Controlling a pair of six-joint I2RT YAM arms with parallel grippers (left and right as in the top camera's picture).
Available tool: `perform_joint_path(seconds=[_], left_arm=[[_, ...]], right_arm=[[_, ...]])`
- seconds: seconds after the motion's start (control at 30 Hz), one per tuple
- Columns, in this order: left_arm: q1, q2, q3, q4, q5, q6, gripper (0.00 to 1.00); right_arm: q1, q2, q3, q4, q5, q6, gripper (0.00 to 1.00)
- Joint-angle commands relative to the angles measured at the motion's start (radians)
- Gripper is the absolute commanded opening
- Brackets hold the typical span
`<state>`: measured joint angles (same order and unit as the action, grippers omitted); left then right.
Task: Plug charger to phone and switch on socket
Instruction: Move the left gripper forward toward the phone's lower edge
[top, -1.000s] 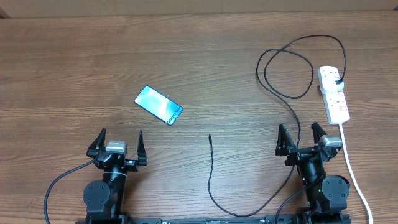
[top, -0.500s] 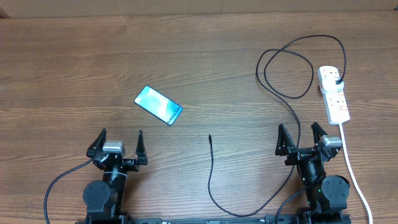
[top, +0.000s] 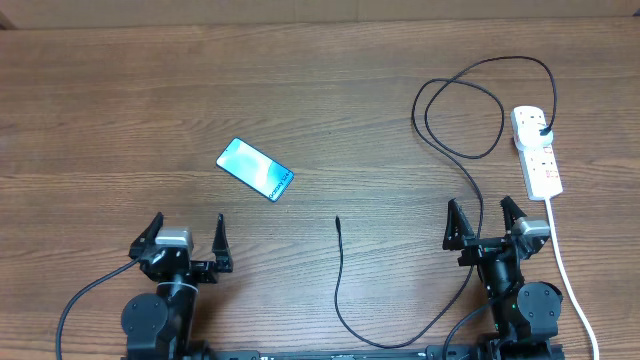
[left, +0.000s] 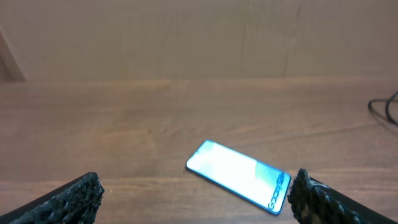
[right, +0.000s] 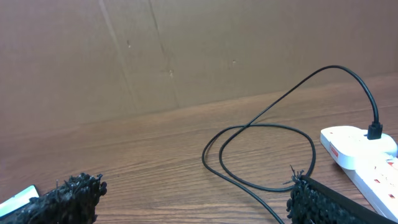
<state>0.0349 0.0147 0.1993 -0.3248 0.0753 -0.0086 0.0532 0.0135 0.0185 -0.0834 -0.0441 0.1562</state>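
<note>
The phone (top: 255, 169) lies flat and slanted on the wooden table, its light blue screen up; the left wrist view has it (left: 239, 179) just ahead, towards the right finger. The charger (top: 340, 270) is a long black cable. Its connector tip (top: 338, 219) rests free at mid-table, and its black plug (top: 543, 133) sits in the white socket (top: 537, 150) at the far right. My left gripper (top: 188, 222) stands open near the front edge, short of the phone. My right gripper (top: 480, 210) is open too, left of the socket (right: 360, 146), with cable loops (right: 247, 127) ahead of it.
The socket's white cord (top: 565, 260) runs down the right side past my right arm. The black cable curls in loops behind the right gripper and sweeps along the front edge between both arms. A brown board wall (right: 186, 50) closes off the far side.
My left gripper has shifted a little to the left and back towards the front edge. The right arm, phone and cable have not moved.
</note>
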Motion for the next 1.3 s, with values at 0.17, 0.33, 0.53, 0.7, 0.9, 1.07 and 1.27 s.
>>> perform_joint_path(seconds=[0.17,0.33,0.53,0.7,0.9,1.07,1.27], left_arm=[[0.006,0.003,0.121,-0.071,-0.035,-0.038,1.0],[0.006,0.077,0.193,-0.108,-0.034,-0.04,1.0],[0.006,0.241,0.316,-0.145,-0.034,-0.041,1.0],[0.006,0.409,0.457,-0.212,-0.034,-0.06,1.0],[0.005,0.613,0.644,-0.336,-0.035,-0.113,1.0],[0.004,0.765,0.784,-0.452,-0.034,-0.149,1.0],[0.004,0.852,0.807,-0.465,-0.032,-0.149,0.99]], right_arm=[[0.005,-0.011,-0.011,0.002,0.008,-0.005,1.0],[0.005,-0.011,-0.011,0.002,0.008,-0.005,1.0],[0.005,-0.011,-0.011,0.002,0.009,-0.005,1.0],[0.005,-0.011,-0.011,0.002,0.008,-0.005,1.0],[0.005,-0.011,-0.011,0.002,0.008,-0.005,1.0],[0.005,-0.011,-0.011,0.002,0.008,-0.005,1.0],[0.005,-0.011,-0.011,0.002,0.008,-0.005,1.0]])
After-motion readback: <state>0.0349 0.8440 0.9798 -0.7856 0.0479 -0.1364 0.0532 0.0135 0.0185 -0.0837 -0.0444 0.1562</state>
